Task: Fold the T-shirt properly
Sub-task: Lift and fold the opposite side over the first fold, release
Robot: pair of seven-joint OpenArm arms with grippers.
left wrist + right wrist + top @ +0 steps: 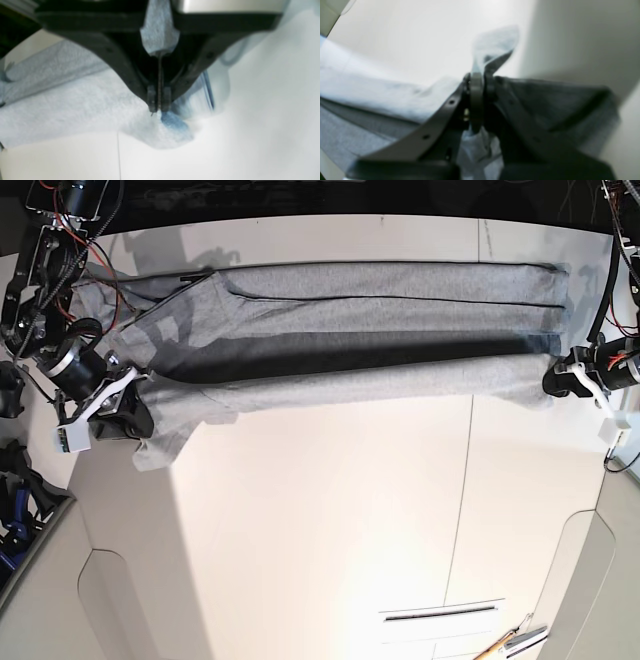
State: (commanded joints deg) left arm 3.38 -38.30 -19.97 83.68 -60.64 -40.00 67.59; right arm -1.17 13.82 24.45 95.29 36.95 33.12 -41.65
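Observation:
The heather-grey T-shirt [350,290] lies stretched sideways across the far half of the white table, plain side up, with its near long edge lifted into a fold. My left gripper [556,380] is at the shirt's right end. In the left wrist view the gripper [159,109] is shut on the T-shirt [75,100], with cloth bunched between its fingers. My right gripper [135,412] is at the shirt's left end by the sleeve. In the right wrist view the gripper [477,79] is shut on the T-shirt [382,92], and a tip of cloth pokes out past the fingers.
The white table [320,520] has seams and a slot [440,612] near the front. A pen-like tool [510,642] lies at the front right corner. Cables and arm parts [40,270] crowd the far left. Blue gear [15,510] sits off the table's left edge.

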